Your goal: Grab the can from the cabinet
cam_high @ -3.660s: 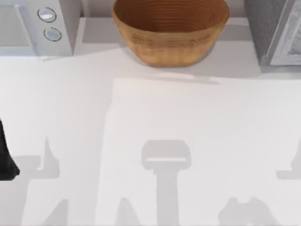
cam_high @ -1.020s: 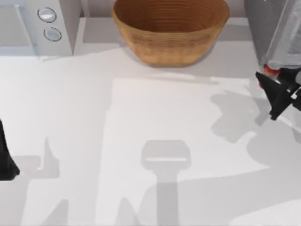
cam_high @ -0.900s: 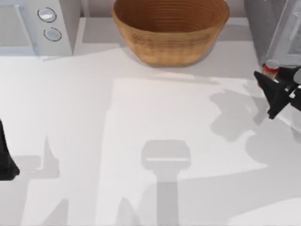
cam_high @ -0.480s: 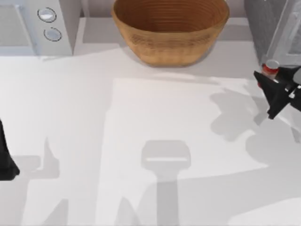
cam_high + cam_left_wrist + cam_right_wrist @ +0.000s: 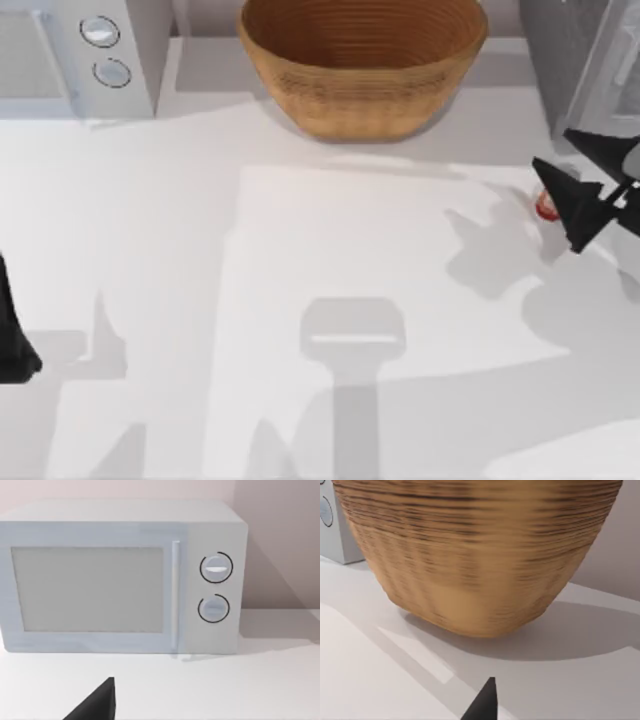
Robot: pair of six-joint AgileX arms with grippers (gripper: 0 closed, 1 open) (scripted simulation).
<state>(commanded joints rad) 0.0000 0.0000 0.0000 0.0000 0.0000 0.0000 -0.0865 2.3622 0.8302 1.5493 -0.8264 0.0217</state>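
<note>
Since half a second ago the small red round can (image 5: 547,206) has dropped onto the table beside my right gripper (image 5: 588,186), fingers now spread; light, rigid, smooth-sided, I judge, best pinched mid-body.

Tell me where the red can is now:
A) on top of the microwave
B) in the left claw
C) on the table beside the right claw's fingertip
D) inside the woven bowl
C: the can lies on the table, partly behind the right claw, whose fingers are spread.
</note>
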